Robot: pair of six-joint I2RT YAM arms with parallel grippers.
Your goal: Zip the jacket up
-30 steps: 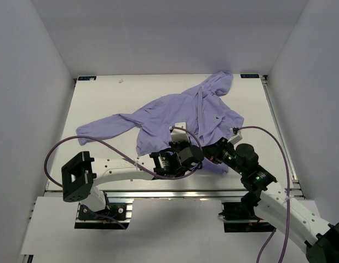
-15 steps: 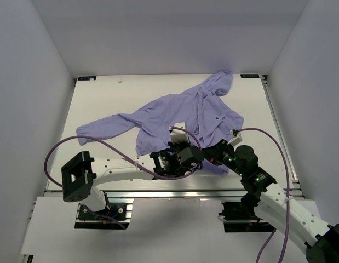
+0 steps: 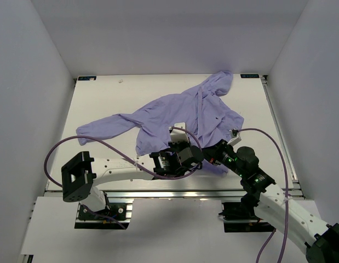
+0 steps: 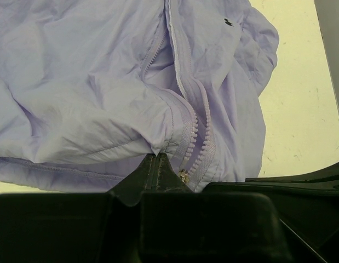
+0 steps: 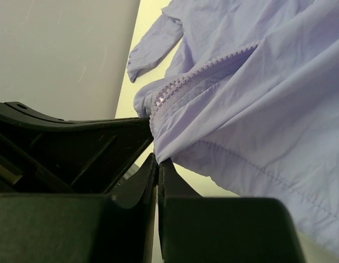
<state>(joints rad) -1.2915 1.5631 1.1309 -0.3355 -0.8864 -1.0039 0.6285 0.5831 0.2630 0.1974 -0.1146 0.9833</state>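
The lavender jacket [image 3: 180, 112] lies spread on the table, hood at the far right, one sleeve stretching left. Its front zipper [image 4: 192, 137] stands apart, both rows of teeth bare, with the small metal slider [image 4: 184, 176] at the bottom hem. My left gripper [image 4: 157, 157] is shut on a fold of the jacket's hem just left of the slider. My right gripper [image 5: 157, 160] is shut on the hem of the other front panel, beside its zipper teeth [image 5: 180, 85]. In the top view both grippers meet at the jacket's near hem, left gripper [image 3: 195, 156], right gripper [image 3: 212, 155].
The cream table [image 3: 103, 98] is walled in white on three sides. Purple cables [image 3: 92, 143] loop over the near part of the table from both arms. The metal rail [image 3: 169, 193] runs along the near edge.
The right arm has shifted slightly toward the near edge; the hem corner by it has pulled in a little. The left arm stays put.
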